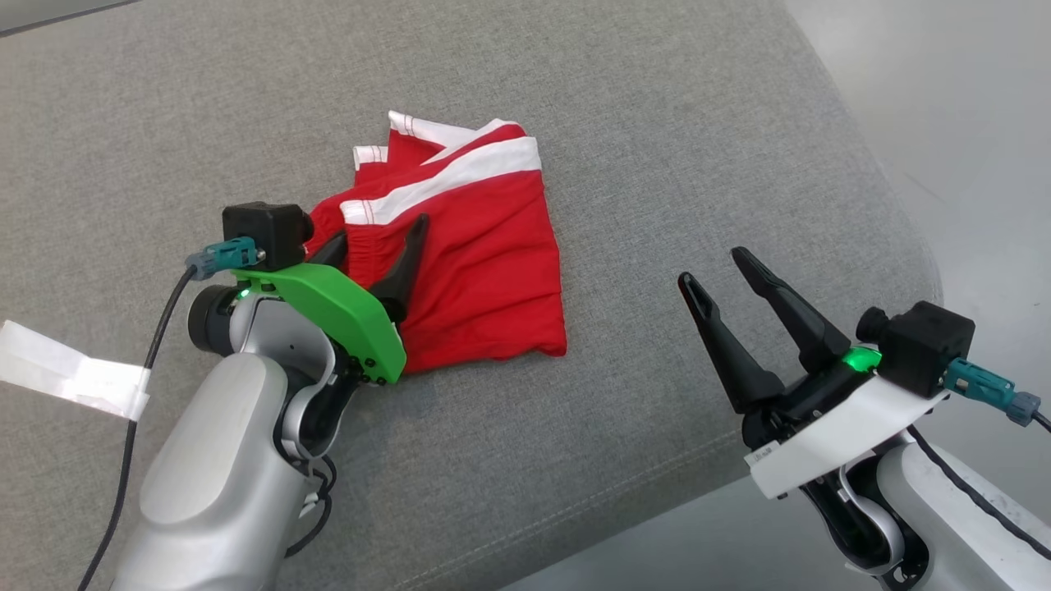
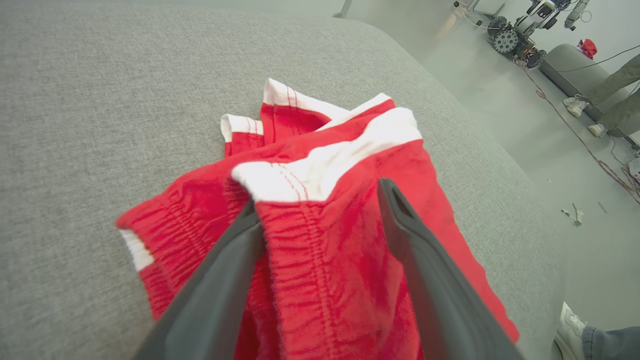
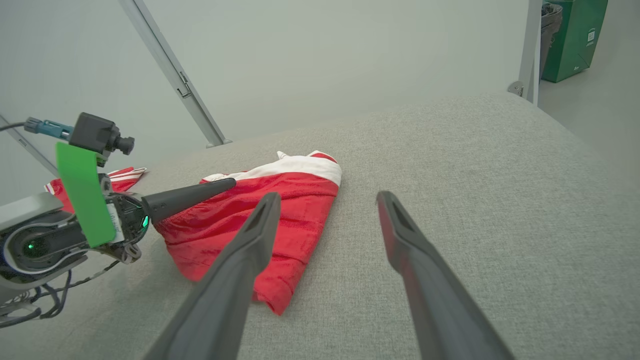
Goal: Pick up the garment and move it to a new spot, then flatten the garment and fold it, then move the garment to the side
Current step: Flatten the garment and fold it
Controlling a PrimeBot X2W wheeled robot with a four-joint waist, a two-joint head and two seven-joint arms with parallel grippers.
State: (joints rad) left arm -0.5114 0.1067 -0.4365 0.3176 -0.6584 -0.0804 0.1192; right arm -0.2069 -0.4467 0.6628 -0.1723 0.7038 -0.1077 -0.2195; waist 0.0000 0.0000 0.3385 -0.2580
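On cushion (image 1: 657, 123), red shorts (image 1: 484, 271), hems apparently pointing away

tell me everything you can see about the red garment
The red garment looks like soft knit shorts with white bands and a gathered elastic waist. It lies loosely folded, layers overlapping, on the grey cushion. The left gripper straddles its waist edge, open, with cloth between its jaws. The right gripper is apart from it.
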